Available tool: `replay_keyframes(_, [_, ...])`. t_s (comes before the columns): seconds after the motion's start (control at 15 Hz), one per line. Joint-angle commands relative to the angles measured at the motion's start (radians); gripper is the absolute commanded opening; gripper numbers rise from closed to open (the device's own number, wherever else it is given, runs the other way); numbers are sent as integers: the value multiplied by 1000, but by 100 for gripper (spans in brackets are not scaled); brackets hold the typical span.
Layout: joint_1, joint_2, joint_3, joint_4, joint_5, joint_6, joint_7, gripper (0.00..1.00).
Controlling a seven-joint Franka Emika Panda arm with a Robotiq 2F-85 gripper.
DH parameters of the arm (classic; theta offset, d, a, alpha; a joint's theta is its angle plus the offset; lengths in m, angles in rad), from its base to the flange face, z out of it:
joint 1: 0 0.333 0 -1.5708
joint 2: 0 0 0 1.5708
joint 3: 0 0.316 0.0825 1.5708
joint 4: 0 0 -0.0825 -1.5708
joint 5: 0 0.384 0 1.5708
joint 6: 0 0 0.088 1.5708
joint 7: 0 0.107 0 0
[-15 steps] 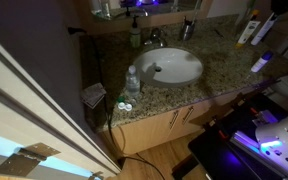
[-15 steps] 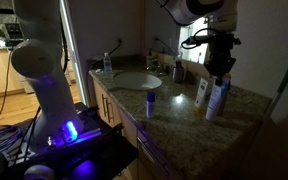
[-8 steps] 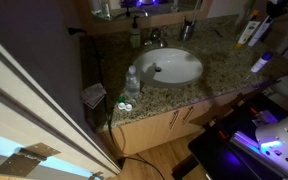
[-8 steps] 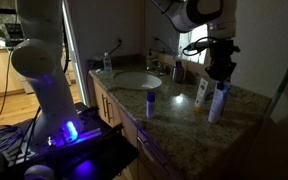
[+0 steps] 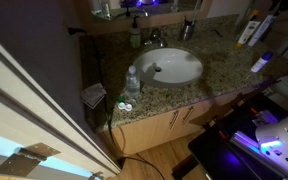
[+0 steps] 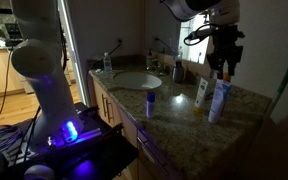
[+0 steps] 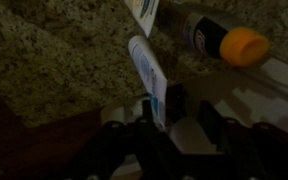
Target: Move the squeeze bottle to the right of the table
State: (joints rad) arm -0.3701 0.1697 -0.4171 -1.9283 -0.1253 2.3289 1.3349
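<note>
The jaws stand spread, touching nothing; the gripper [image 6: 223, 75] hangs just above the squeeze bottle [image 6: 217, 101]. The bottle stands upright near the back corner of the table [image 6: 174, 108] — at the end away from the sink [image 6: 136, 81] — just beside another white bottle [image 6: 201, 93].

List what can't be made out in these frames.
- Gripper jaws: a dark silhouette against the wall in an exterior view, dim and blurred in the wrist view. How far open they are is unclear.
- Squeeze bottle label: too small in both exterior views, blurred in the wrist view.
- Its base: hidden behind the gripper in the wrist view.
- Orange-capped item: blurred, so it can't be identified.
</note>
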Motion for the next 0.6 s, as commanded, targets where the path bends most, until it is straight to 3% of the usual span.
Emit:
replay_keyframes(0.0, [-3,-102,-6,-24,20,-11,-37,84])
replay_keyframes(0.13, [-9,-164,-5,-26,31,-23,-66,98])
replay_keyframes(0.27, [-13,-220,1,-29,70,-50,-116,100])
replay_keyframes(0.33, [-13,-154,1,4,36,-22,-61,95])
replay_keyframes(0.4, [-16,-178,3,7,49,-37,-82,100])
replay_keyframes(0.53, [-18,-207,5,3,55,-53,-93,100])
